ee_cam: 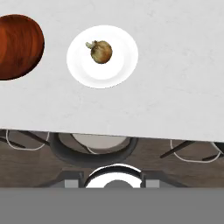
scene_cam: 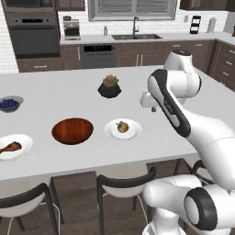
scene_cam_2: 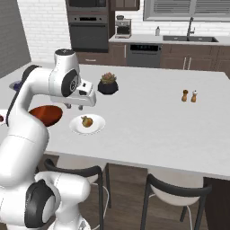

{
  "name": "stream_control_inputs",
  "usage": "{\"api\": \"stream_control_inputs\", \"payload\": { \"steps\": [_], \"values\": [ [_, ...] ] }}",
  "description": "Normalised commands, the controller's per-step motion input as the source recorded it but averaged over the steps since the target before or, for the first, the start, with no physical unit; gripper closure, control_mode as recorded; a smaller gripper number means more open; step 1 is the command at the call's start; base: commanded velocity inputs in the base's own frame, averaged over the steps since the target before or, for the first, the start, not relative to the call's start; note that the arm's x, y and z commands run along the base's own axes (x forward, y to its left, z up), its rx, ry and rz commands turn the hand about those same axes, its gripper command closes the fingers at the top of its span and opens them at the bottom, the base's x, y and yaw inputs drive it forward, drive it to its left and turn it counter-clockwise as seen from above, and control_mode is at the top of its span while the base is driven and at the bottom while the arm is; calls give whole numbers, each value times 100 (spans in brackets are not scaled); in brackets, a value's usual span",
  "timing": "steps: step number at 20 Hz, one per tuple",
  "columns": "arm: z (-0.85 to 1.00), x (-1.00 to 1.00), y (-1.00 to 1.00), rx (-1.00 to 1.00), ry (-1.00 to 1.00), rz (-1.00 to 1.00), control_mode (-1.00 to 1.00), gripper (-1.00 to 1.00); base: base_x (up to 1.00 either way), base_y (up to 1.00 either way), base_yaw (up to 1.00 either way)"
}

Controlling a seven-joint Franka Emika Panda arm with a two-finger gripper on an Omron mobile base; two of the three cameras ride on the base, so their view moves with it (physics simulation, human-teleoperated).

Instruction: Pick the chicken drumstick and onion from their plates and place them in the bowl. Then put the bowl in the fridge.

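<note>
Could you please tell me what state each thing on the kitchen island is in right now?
bowl: upright on the counter, nothing in it.
onion: resting on its white plate, not yet picked.
chicken drumstick: lying on the left plate, untouched.
blueberry bowl: upright, holding berries.
succulent pot: upright.
shakers: both standing.
gripper: above the counter near the onion, holding nothing; its jaws are too hidden to judge.

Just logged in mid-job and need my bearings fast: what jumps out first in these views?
The white arm dominates, bent over the island counter with its hand raised above the near edge. Below it, the onion sits on a white plate, beside the empty wooden bowl. Farther left, the chicken drumstick lies on its own plate, and a black succulent pot stands mid-counter.
</note>
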Motion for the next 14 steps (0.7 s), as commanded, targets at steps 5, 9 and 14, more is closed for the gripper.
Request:
{"api": "stream_control_inputs", "payload": {
  "steps": [5,9,14],
  "values": [
    [-1,-47,6,0,-8,0,-100,-100,0,0,0],
    [-40,-10,9,0,0,0,-100,-100,0,0,0],
    [-54,50,6,0,0,0,-100,-100,0,0,0]
  ]
}}
